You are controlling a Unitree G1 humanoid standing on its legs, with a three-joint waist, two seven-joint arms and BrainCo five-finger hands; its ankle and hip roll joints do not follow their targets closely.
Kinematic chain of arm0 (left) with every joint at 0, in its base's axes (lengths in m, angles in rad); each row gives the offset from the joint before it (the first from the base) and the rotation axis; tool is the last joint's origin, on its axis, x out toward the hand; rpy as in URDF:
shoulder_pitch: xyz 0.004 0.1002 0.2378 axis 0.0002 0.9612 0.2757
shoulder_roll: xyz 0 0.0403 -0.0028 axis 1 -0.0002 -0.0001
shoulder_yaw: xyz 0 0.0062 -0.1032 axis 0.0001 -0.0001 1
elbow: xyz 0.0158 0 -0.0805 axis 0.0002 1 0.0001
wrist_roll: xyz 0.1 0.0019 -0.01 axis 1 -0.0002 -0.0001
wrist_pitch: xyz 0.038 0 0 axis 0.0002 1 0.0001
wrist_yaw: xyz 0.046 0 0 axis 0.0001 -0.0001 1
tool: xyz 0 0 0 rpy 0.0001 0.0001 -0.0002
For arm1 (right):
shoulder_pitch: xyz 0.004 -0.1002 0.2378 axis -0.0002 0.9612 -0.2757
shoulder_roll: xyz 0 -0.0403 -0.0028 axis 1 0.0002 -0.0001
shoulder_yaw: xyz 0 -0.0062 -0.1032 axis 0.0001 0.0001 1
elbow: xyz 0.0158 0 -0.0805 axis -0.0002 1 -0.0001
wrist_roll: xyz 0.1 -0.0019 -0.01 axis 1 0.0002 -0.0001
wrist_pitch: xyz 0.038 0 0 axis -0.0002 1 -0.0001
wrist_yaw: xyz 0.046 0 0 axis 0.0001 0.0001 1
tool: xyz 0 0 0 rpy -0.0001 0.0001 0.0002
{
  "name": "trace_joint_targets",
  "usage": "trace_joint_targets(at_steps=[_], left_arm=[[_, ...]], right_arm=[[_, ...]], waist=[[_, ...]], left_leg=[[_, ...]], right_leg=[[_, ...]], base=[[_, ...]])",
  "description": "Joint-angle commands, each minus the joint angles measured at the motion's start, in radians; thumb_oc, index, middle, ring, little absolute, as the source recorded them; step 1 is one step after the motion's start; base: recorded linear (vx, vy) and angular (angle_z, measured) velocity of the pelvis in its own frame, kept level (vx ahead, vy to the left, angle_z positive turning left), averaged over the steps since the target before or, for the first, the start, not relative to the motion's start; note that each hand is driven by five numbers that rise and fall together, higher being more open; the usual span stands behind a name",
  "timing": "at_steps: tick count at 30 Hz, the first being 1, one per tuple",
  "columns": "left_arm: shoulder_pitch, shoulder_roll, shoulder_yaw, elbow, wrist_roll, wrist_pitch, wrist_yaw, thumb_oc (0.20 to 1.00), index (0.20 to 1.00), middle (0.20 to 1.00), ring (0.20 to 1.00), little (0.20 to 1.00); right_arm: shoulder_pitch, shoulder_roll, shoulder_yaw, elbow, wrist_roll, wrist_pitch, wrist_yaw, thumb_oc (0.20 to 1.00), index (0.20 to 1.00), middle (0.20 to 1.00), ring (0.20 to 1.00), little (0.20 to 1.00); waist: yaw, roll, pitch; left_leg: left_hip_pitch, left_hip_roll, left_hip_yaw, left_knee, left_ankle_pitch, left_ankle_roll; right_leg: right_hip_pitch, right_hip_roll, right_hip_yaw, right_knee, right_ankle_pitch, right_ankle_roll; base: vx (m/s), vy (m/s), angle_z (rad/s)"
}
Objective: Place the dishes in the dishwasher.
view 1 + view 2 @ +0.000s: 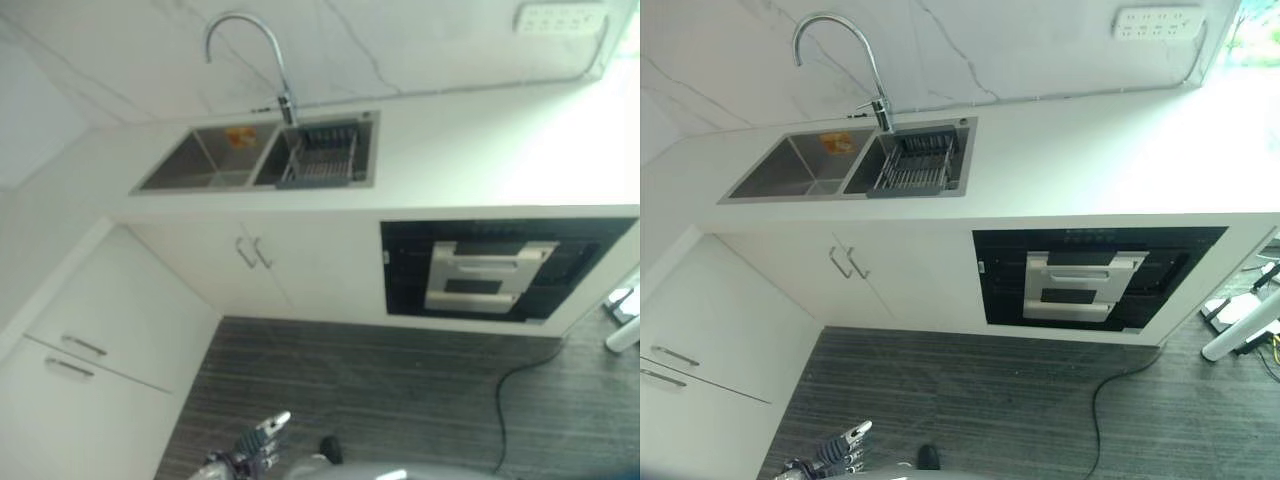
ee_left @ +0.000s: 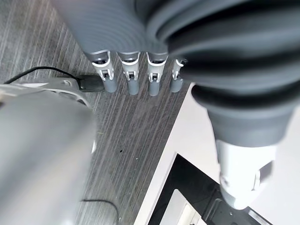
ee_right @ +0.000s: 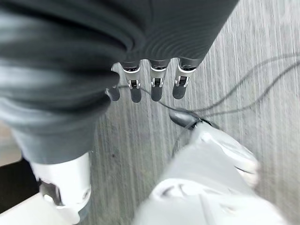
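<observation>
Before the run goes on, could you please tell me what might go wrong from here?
1. The dishwasher door is shut, and both the left hand and right hand hang open over the floor, far from it.
2. The rack sits down in the sink under the faucet, so lifting anything out could bump the spout.

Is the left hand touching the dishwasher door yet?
Apart. In the right eye view the left hand hangs low over the striped floor, well short of the closed dishwasher under the counter; its own wrist view shows straight, empty fingers.

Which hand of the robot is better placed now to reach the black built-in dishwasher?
Probably neither yet: the left hand hangs open, the right hand likewise. The dishwasher lies toward the robot's right, slightly favouring right.
</observation>
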Motion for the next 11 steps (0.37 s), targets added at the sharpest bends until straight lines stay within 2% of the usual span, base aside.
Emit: trace_joint_targets(at_steps=[1,3,4,5,6,7,9,11], left_arm=[[-0.064,0.049,0.009,0.032,0.041,-0.04,-0.036,1.0,1.0,1.0,1.0,1.0],[-0.074,0.051,0.012,0.052,0.051,-0.038,-0.053,1.0,1.0,1.0,1.0,1.0],[-0.075,0.052,0.005,0.066,0.072,-0.037,-0.056,1.0,1.0,1.0,1.0,1.0],[-0.082,0.051,-0.011,0.089,0.097,-0.04,-0.048,1.0,1.0,1.0,1.0,1.0],[-0.085,0.048,-0.018,0.097,0.102,-0.042,-0.039,1.0,1.0,1.0,1.0,1.0],[-0.104,0.046,-0.033,0.117,0.112,-0.031,-0.022,1.0,1.0,1.0,1.0,1.0],[-0.119,0.049,-0.018,0.13,0.127,-0.018,0.005,1.0,1.0,1.0,1.0,1.0],[-0.121,0.041,-0.006,0.126,0.087,-0.012,0.025,1.0,1.0,1.0,1.0,1.0]], right_arm=[[-0.081,0.036,-0.012,0.016,0.01,0.0,0.012,1.0,1.0,1.0,1.0,1.0],[-0.071,0.055,0.004,0.019,-0.063,-0.047,0.022,1.0,1.0,1.0,1.0,1.0],[-0.075,0.066,0.01,0.014,-0.034,-0.049,0.025,1.0,1.0,1.0,1.0,1.0],[-0.082,0.078,0.02,-0.001,-0.021,-0.047,0.031,1.0,1.0,1.0,1.0,1.0],[-0.089,0.082,0.029,-0.008,-0.053,-0.055,0.036,1.0,1.0,1.0,1.0,1.0],[-0.099,0.091,0.058,-0.017,-0.122,-0.074,0.046,1.0,1.0,1.0,1.0,1.0],[-0.102,0.102,0.1,-0.029,-0.188,-0.075,0.054,1.0,1.0,1.0,1.0,1.0],[-0.098,0.109,0.113,-0.033,-0.196,-0.029,0.042,1.0,1.0,1.0,1.0,1.0]], waist=[[0.014,-0.011,0.03],[0.018,-0.025,0.03],[0.018,-0.031,0.03],[0.007,-0.035,0.032],[-0.001,-0.037,0.03],[-0.018,-0.042,0.037],[-0.019,-0.05,0.038],[-0.027,-0.058,0.029]], left_leg=[[0.06,0.016,-0.062,0.008,-0.128,-0.042],[0.076,-0.002,-0.064,0.008,-0.148,-0.018],[0.078,-0.013,-0.077,0.008,-0.156,-0.002],[0.07,-0.023,-0.096,0.008,-0.155,0.022],[0.064,-0.027,-0.108,0.008,-0.151,0.026],[0.065,-0.025,-0.127,0.008,-0.157,0.023],[0.069,-0.015,-0.101,0.008,-0.156,0.013],[0.076,-0.007,-0.07,0.008,-0.153,-0.001]], right_leg=[[-0.069,0.022,0.109,0.053,-0.027,0.016],[-0.087,-0.017,0.105,0.107,-0.021,0.042],[-0.113,-0.025,0.128,0.17,-0.019,0.047],[-0.153,0.002,0.189,0.269,-0.035,0.038],[-0.181,0.021,0.218,0.273,-0.027,0.033],[-0.208,0.029,0.263,0.209,-0.002,0.032],[-0.183,0.035,0.239,0.147,-0.004,0.028],[-0.16,0.039,0.222,0.09,0.012,0.026]], base=[[0.16,0.277,-0.02],[0.16,0.332,-0.2],[0.16,0.301,-0.41],[0.12,0.166,-0.47],[0.12,-0.03,-0.19],[0.08,-0.145,0.05],[0.05,-0.207,0.37],[0.02,-0.17,0.38]])
